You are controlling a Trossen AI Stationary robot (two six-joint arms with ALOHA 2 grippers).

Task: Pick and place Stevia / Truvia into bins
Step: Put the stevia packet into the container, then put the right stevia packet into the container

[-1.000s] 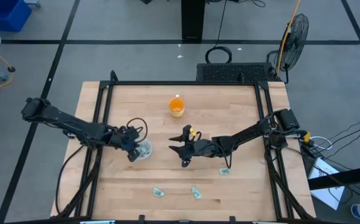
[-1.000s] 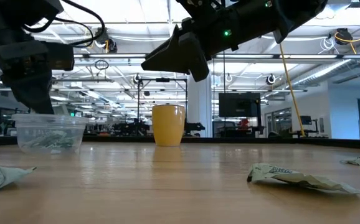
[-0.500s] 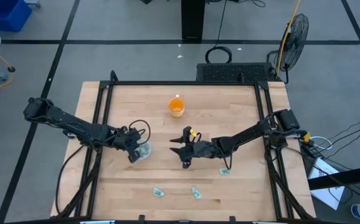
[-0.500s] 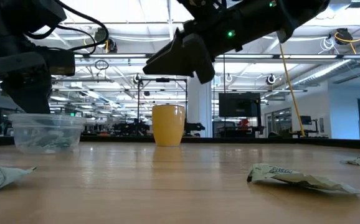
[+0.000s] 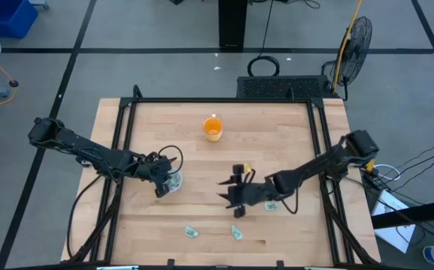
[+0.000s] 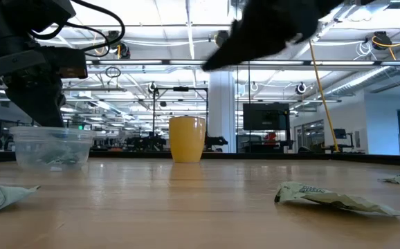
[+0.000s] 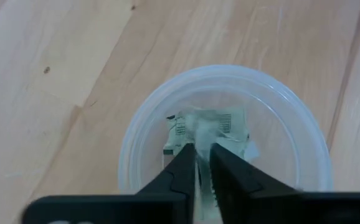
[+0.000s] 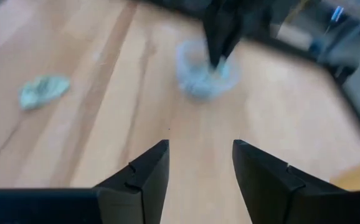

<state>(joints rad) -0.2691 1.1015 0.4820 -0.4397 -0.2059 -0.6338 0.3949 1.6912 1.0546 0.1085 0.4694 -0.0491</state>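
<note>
The clear plastic cup [image 5: 173, 182] [image 6: 51, 147] stands on its base left of the table's middle, with Stevia packets inside. My left gripper [image 5: 164, 185] [image 7: 201, 160] reaches down into it, shut on a pale green packet. My right gripper [image 5: 227, 196] [image 8: 198, 158] hovers open above bare wood right of the cup, touching nothing. Three more packets lie flat near the near edge: one [image 5: 191, 232], one [image 5: 236, 232] and one [image 5: 271, 205] by the right arm. The right wrist view shows the cup [image 8: 206, 70] and a loose packet [image 8: 43, 91]. My left gripper pinches a pale green packet [image 7: 197, 144] between its two fingers, coming from above and pointing down into the cup. The packet's free end [image 7: 220, 124] reaches past the fingertips and lies inside the cup, among the other packets there.
An orange cup [image 5: 212, 128] [image 6: 187, 138] stands toward the far edge, at mid table. A black frame rail [image 5: 217, 100] borders the tabletop. Bare wood lies between the two cups and around my right gripper.
My right gripper has moved toward the near edge and slightly right, away from the orange cup, staying open. My left gripper has stayed at the clear cup.
</note>
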